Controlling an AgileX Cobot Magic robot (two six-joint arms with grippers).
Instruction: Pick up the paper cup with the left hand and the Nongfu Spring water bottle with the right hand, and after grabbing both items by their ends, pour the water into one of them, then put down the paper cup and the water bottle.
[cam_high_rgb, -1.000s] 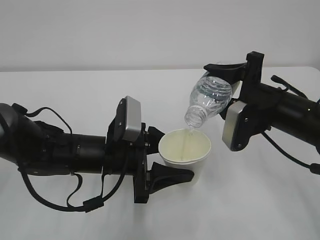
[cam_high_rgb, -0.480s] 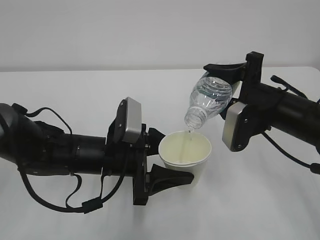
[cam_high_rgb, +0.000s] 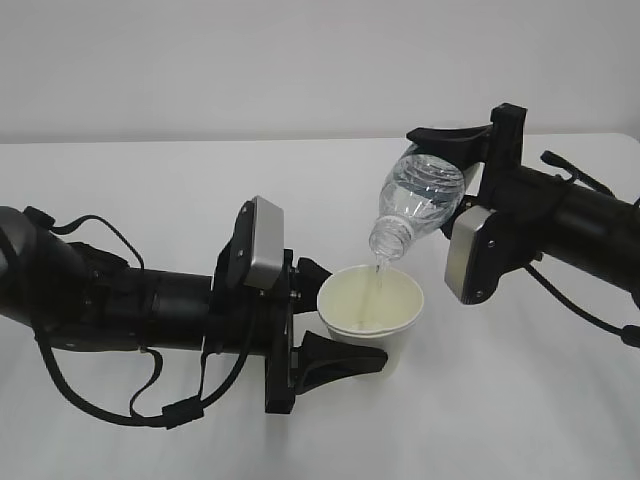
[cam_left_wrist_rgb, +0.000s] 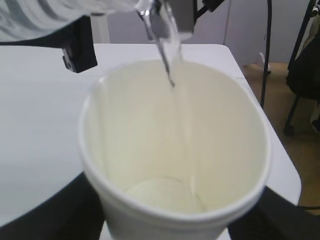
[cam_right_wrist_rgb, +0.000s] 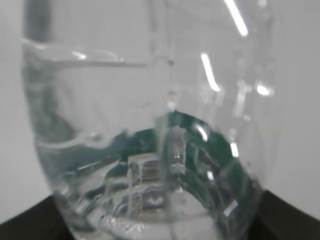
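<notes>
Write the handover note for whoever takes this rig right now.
Left hand: shut on the cup, held upright above the table.
Right hand: shut on the bottle, tipped neck-down over the cup.
Done: both picked up; water is streaming into the cup, a shallow pool at its bottom.
Left: finish pouring, right the bottle, set both down.

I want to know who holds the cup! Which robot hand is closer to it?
Left. The left gripper is clamped round the cup. The right gripper is up above it to the right, holding the tilted bottle over the cup.
</notes>
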